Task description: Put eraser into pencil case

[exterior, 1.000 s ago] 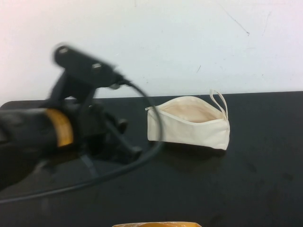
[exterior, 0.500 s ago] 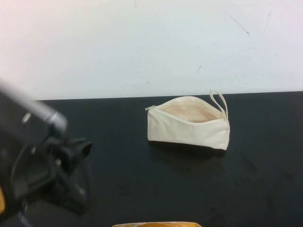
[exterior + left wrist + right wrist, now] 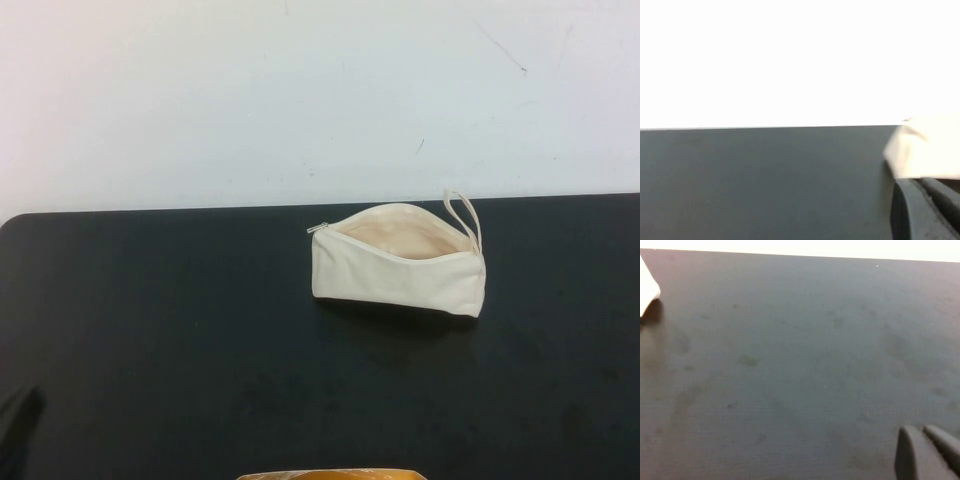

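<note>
The cream-white pencil case (image 3: 400,260) lies on the black table (image 3: 200,340) at the back centre. Its zip is open, showing the peach lining, and its loop strap is at the right end. The eraser is not visible in any view. My left gripper (image 3: 920,182) is well above the table to the left of the case, fingers together and empty. The case's end (image 3: 927,150) shows just beyond it. My right gripper (image 3: 922,430) is shut and empty, low over bare table. A corner of the case (image 3: 647,287) shows at the edge of the right wrist view.
A white wall stands behind the table's far edge. A thin orange-yellow edge (image 3: 330,474) shows at the bottom of the high view. A dark bit of the left arm (image 3: 15,430) sits at the lower left corner.
My left arm has drawn back from in front of the case, down and to the left, almost out of the high view. The pencil case has not moved.
</note>
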Robot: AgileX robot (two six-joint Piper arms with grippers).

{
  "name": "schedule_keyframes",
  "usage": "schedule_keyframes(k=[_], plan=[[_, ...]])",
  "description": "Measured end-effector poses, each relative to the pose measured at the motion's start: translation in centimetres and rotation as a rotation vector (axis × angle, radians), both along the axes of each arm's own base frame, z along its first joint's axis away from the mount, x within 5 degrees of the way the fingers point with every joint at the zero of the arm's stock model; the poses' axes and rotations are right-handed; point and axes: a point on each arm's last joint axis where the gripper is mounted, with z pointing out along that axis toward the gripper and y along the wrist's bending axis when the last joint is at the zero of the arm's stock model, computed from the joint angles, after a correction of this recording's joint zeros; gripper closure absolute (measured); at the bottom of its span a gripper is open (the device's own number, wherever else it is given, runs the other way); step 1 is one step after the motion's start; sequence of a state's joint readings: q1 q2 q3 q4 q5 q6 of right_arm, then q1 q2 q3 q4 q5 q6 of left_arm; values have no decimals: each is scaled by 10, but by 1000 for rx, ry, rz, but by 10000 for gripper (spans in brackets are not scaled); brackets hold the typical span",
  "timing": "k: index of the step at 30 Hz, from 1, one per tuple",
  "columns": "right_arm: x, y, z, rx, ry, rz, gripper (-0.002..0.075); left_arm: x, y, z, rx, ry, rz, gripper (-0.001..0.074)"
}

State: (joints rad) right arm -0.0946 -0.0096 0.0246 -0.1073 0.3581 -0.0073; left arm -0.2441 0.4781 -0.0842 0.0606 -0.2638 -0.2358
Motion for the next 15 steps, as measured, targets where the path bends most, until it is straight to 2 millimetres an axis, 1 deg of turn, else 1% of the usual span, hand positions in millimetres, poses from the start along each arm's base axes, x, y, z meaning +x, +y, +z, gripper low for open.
schedule_keyframes(k=[3, 7, 11, 15], plan=[[0, 0, 0, 0, 0, 0, 727, -12, 10, -8, -5, -6, 70, 736], [0, 0, 0, 0, 0, 0, 727, -25, 17, -15, 59, 10, 134, 736], [0, 0, 0, 0, 0, 0, 727, -34, 21, -21, 87, 46, 164, 736], [0, 0, 0, 0, 0, 0, 727, -40, 22, -32, 109, 87, 177, 736]])
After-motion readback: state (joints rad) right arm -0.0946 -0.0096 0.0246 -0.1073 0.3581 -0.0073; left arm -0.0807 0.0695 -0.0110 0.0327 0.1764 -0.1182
